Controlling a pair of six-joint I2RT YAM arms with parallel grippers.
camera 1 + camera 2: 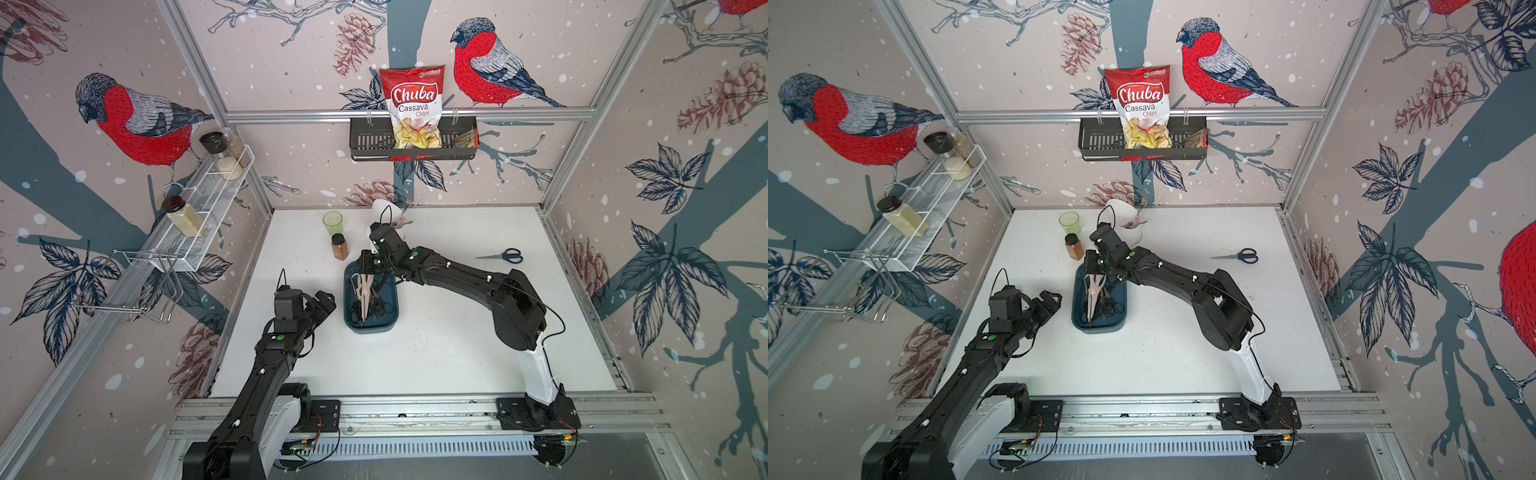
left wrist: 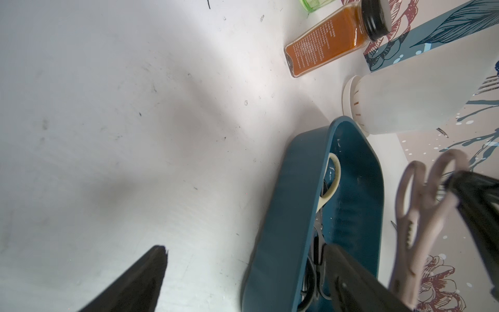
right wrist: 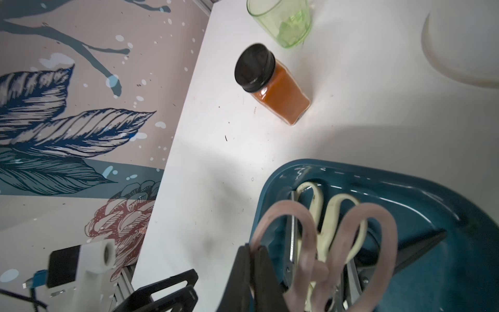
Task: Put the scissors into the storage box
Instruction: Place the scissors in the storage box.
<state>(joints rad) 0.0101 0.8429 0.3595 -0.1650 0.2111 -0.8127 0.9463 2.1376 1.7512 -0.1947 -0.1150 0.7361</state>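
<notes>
The teal storage box [image 1: 370,329] [image 1: 1100,329] sits mid-table and holds cream-handled shears [image 3: 332,216] and several black-handled scissors [image 1: 374,309]. My right gripper [image 1: 368,266] [image 3: 252,248] is shut on one handle loop of the pinkish scissors [image 1: 365,291] [image 3: 307,235]. That pair hangs over the box's far end with its blades pointing down into the box. Open and holding nothing, my left gripper [image 1: 326,301] [image 2: 247,247] hovers just left of the box. A dark-blue-handled pair of scissors [image 1: 505,255] [image 1: 1239,255] lies on the table at the right.
An orange spice jar [image 1: 339,246] and a green cup [image 1: 332,223] stand just beyond the box. A white utensil cup [image 1: 384,212] is partly hidden behind the right arm. A black wall basket [image 1: 365,143] holds a chips bag. A wire shelf [image 1: 208,208] lines the left wall.
</notes>
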